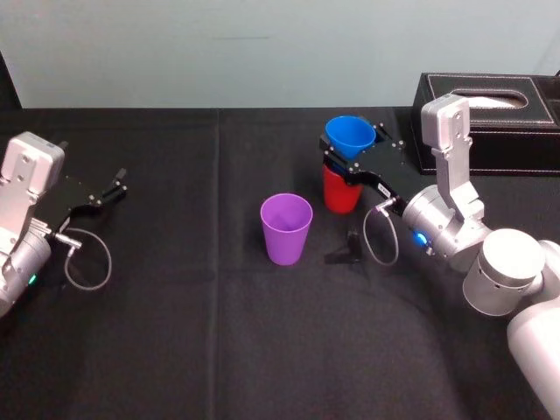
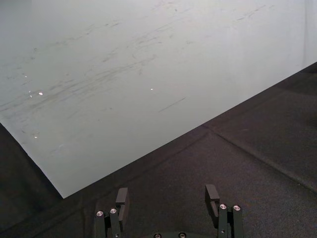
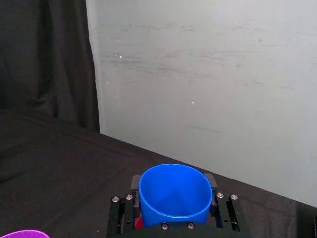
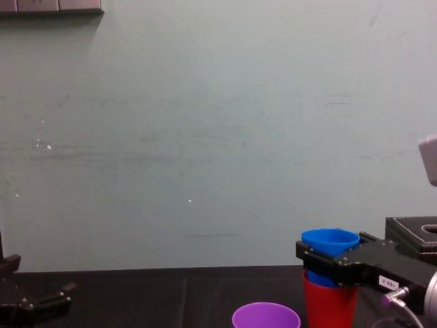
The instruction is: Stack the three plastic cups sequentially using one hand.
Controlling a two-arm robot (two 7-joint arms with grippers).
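Overhead: right hand [image 1: 354, 149] clamped on the blue cup [image 1: 350, 133] directly above the red cup [image 1: 339, 194], purple cup [image 1: 286, 229] upright near its left, black box [image 1: 490, 122] behind at right; the chest view's side angle adds that the blue cup's base sits sunk into the red cup's mouth. Left hand [image 1: 112, 188] parked at the left edge, fingers [image 2: 213, 198] spread wide on nothing in its wrist view. Surface: tabletop [image 1: 175, 332] under black cloth, seams showing; pale scuffed wall [image 4: 205, 137] behind
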